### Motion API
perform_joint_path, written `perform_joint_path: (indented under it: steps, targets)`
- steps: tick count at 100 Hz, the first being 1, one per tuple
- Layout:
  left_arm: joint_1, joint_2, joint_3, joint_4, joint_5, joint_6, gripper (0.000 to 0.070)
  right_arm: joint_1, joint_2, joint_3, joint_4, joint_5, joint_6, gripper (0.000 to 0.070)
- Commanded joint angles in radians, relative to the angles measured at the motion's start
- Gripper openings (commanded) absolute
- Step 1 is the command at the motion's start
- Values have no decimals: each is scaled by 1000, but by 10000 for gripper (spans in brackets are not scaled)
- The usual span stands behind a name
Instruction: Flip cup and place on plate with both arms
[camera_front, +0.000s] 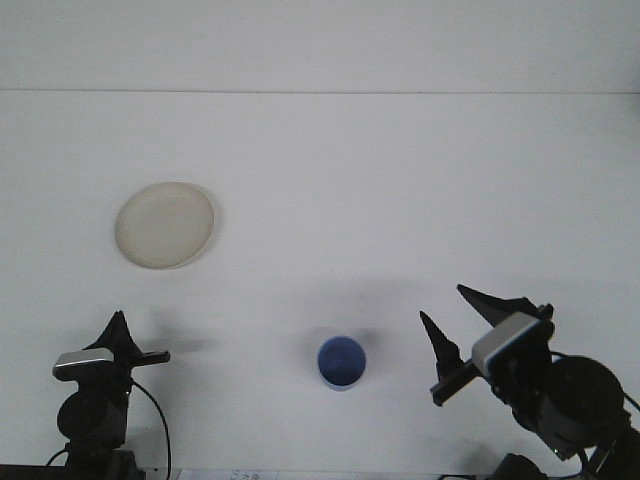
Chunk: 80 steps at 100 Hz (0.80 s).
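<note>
The right tool (462, 322) is raised high at the near right, fingers spread wide and empty, pointing up and left. The cup (342, 362) stands mouth-up on the worktop (400, 180) just left of it, untouched. The left tool (128, 340) rests at the near left, apparently closed and empty; the plate (165, 224) lies beyond it.

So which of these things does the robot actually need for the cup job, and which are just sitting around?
Needed for the job:
blue cup, standing mouth up on the table
cream plate, empty, far left
right gripper, fingers open, clear of the cup
left gripper, parked near the bottom left

Just lying about:
nothing besides the white table itself
</note>
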Motion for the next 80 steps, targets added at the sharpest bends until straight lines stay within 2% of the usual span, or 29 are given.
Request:
perform_joint_path:
  steps: [1,12,27,40,45,63,74,77,80]
  targets:
    - [0,-2,-19,13,-2,-5,15,9,-99,-96,61,1,18,438]
    - [0,-2,-19,28,-2,-21,15,9,-254,-214,119,9,24,437]
    - [0,-2,-19,39,-2,-235,15,9,-360,-280,115,25,53,438]
    - [0,-2,-19,40,-1,-356,15,9,-370,-282,90,26,53,437]
    - [0,-2,-13,40,21,-395,15,9,-370,-282,87,26,53,437]
    - [0,36,108,26,160,-396,15,9,-370,-282,85,27,53,437]
    - [0,144,268,-56,227,-352,22,9,-370,-282,79,27,52,437]
    - [0,186,319,-85,260,-320,46,9,-370,-282,77,27,52,438]
    - [0,233,371,-116,302,-282,109,9,-370,-282,75,27,52,438]
